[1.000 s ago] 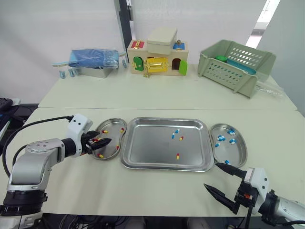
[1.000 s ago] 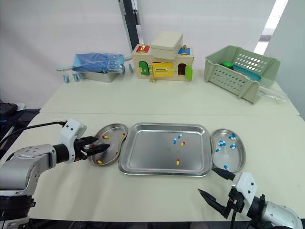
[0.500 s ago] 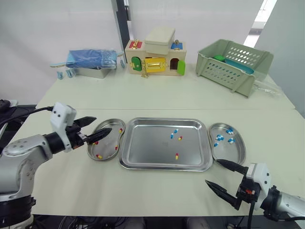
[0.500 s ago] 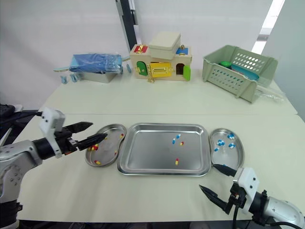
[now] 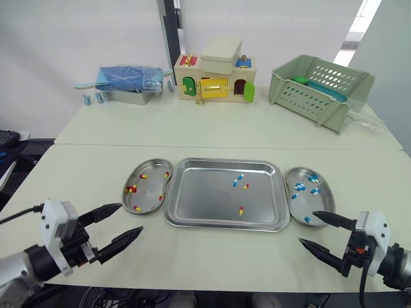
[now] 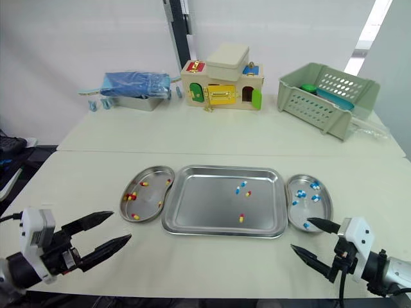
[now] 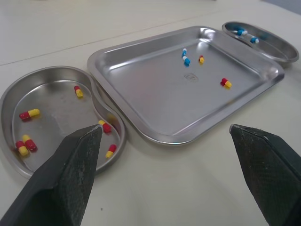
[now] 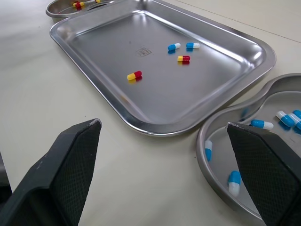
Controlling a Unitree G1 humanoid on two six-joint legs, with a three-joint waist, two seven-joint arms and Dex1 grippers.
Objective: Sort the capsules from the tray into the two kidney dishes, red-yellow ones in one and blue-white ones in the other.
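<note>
The steel tray (image 5: 199, 200) lies mid-table. It holds two blue-white capsules (image 5: 238, 179) and two red-yellow capsules, one beside them (image 5: 246, 187) and one nearer the front (image 5: 241, 210). The left kidney dish (image 5: 149, 188) holds several red-yellow capsules (image 7: 28, 113). The right kidney dish (image 5: 316, 204) holds several blue-white capsules (image 8: 257, 124). My left gripper (image 5: 131, 218) is open and empty, hanging in front of the left dish near the table's front edge. In front of the right dish, my right gripper (image 5: 307, 228) is open and empty, one fingertip reaching over the dish's front rim.
Along the back of the table stand a blue bag on a metal box (image 5: 126, 83), a toy house (image 5: 215, 78) and a green basket (image 5: 319, 89). Bare tabletop (image 5: 218, 253) runs in front of the tray between my grippers.
My left gripper has pulled back from over the left dish to the table's front edge, staying open. The right gripper has shifted slightly right. The camera view has also shifted.
</note>
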